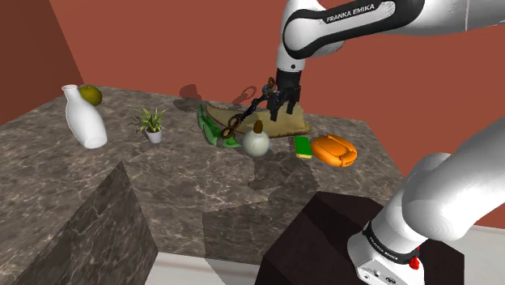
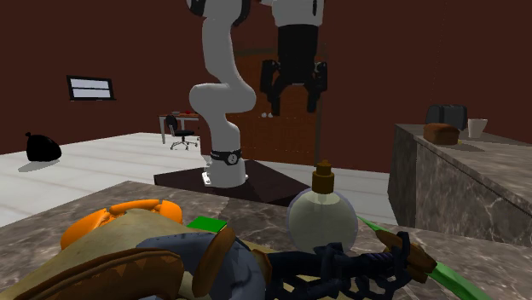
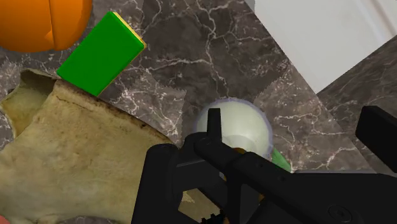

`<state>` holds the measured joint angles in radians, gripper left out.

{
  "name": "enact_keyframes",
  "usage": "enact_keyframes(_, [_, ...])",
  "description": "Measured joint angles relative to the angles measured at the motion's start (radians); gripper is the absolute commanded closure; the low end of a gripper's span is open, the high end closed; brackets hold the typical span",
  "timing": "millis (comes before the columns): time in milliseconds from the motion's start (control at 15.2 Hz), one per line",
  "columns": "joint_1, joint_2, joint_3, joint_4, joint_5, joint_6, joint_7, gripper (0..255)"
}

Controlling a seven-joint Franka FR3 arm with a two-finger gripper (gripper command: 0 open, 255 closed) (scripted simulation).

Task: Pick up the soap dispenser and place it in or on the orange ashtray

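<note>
Black jaws: released and empty, the two fingers [image 2: 267,85] set well apart and pointing straight down, hanging above the counter [image 1: 186,174] and touching nothing.
Wrist: vertical, with the hand over bare counter on the robot's side of the dispenser, clear of a tan, ragged-edged item [image 1: 267,120].
Arm [image 1: 356,24]: white with dark joints. It climbs from the stand [image 1: 324,235] at the shoulder view's lower right, bends across the top of that view, then drops to the jaws.
Soap dispenser [image 1: 256,142]: stands on the counter below and just beyond the open jaws. In the wrist view its pale round body [image 3: 238,124] lies below and between the fingers, close to one of them and not clasped.
Dispenser axis: upright, long axis vertical, with the brown pump cap [image 2: 323,178] pointing up.
Orange ashtray [image 1: 334,151]: on the counter to the shoulder view's right of the dispenser and apart from it.
Green block [image 1: 303,146]: lies flat between the dispenser and the ashtray, with a yellow edge showing in the wrist view.
Dark chain [image 1: 247,113]: draped over the tan item, just behind the dispenser.
Further off: a small potted plant [image 1: 151,125], then a white vase [image 1: 85,117] towards the shoulder view's left.
Writing: "FRANKA EMIKA" in white letters on the forearm [image 1: 352,14].
</note>
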<state>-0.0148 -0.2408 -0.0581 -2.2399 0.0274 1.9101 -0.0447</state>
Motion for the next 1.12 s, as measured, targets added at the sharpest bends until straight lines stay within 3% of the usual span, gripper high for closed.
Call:
enact_keyframes(660, [-0.009, 0.363, -0.015, 0.241, 0.019, 0.144, -0.035, 0])
enact_keyframes(1122, [-0.009, 0.422, -0.012, 0.214, 0.026, 0.232, -0.039, 0])
